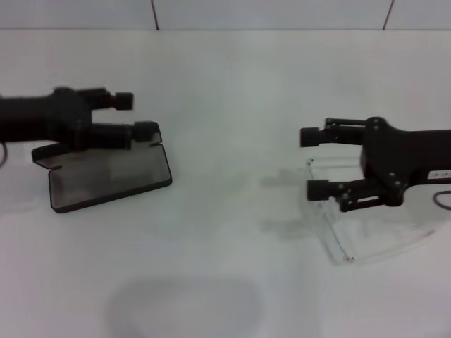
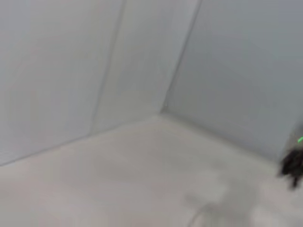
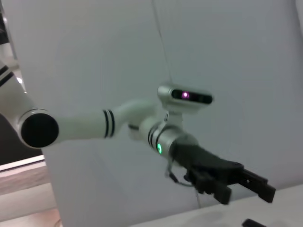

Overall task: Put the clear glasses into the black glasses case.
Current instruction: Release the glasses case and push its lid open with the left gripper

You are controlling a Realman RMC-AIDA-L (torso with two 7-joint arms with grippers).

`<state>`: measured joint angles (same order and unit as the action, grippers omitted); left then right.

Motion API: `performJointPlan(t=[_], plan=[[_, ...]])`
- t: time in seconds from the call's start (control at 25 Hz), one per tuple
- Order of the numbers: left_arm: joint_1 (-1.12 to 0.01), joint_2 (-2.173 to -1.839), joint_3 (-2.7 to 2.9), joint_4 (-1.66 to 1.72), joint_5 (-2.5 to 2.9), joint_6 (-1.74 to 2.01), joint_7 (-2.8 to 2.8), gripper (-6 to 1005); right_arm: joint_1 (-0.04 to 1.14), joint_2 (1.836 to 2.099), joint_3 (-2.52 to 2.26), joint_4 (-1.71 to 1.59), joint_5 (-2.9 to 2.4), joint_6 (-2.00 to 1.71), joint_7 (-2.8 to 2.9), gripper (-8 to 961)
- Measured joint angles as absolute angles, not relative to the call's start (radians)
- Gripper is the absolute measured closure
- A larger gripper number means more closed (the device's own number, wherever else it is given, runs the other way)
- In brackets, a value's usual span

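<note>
meanwhile the black glasses case (image 1: 106,179) lies open, nothing visible inside; left tool (image 1: 139,116) and right tool (image 1: 311,163) released, the right above the clear glasses (image 1: 366,232).

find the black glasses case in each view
Head view: the black glasses case lies open at left, under the left gripper.
Left wrist view: not in it.
Right wrist view: not clearly in it.
Shared landmark: the left gripper, seen in head and right wrist views.
</note>
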<state>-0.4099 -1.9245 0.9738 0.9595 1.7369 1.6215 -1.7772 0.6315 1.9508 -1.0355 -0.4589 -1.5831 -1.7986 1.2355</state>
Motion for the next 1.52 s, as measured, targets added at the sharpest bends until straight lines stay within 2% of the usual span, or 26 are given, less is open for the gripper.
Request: performJointPlan(t=[0.28,0.36,0.48,0.72,1.52], plan=[[-0.464,-2.038,0.995,1.440,2.288,1.588,-2.037,115,0.551,1.916,-0.942,-0.490,-1.581,-1.806,1.241,108],[-0.485,-2.060,1.028,1.516,2.404,1.608,-2.068,188,0.544,1.913,-0.933,-0.490,-1.581,-1.809,1.241,108],[-0.504,-2.067,1.082,1.589,2.482,1.642,-2.127,186,0.531,1.908,-0.917,-0.490,-1.581,-1.812,1.241,108],[-0.533,-2.077,1.222,1.639,2.664,1.652,-2.221,196,0.528,1.915,-0.912,-0.492,-1.586,-1.807,1.240,108],[-0.618,-2.084,1.249,1.406,2.799,1.557,-2.216,254,0.535,1.917,-0.910,-0.493,-1.590,-1.772,1.229,109]])
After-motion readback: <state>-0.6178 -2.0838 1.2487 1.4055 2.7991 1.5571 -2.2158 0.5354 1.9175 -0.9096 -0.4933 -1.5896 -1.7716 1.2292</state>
